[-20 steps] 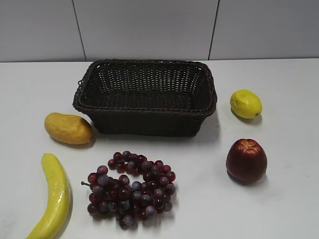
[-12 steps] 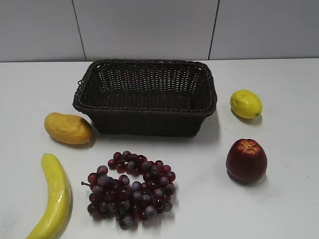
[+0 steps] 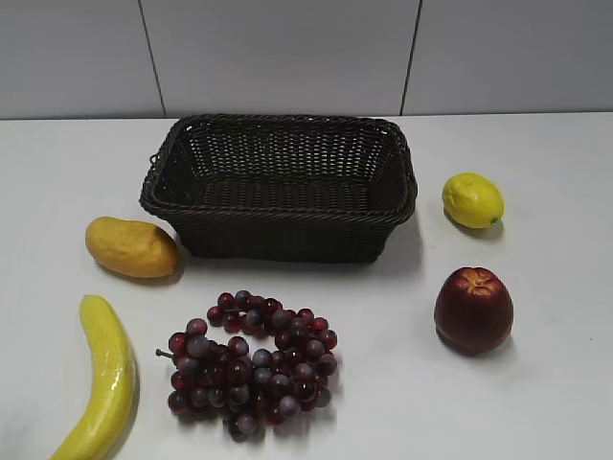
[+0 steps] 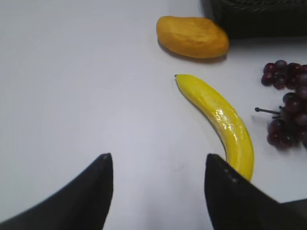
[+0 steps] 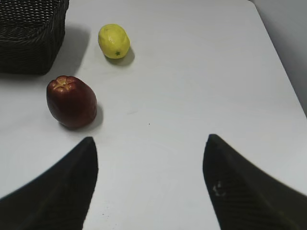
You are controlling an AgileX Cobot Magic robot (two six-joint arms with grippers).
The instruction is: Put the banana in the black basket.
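Observation:
The banana (image 3: 102,379) is long, curved and glossy yellow. It lies on the white table at the front left, and also shows in the left wrist view (image 4: 219,122). The black basket (image 3: 280,222) is a large dark woven wicker basket at the back middle, empty inside. Its corner shows in the left wrist view (image 4: 254,19) and in the right wrist view (image 5: 29,38). My left gripper (image 4: 158,160) is open and empty over bare table, just left of the banana's near end. My right gripper (image 5: 151,143) is open and empty over bare table. Neither gripper shows in the exterior view.
An orange-yellow mango (image 3: 130,247) lies left of the basket, beyond the banana. A bunch of dark red grapes (image 3: 251,361) lies in front of the basket, right of the banana. A lemon (image 3: 472,199) and a red apple (image 3: 473,309) lie to the right.

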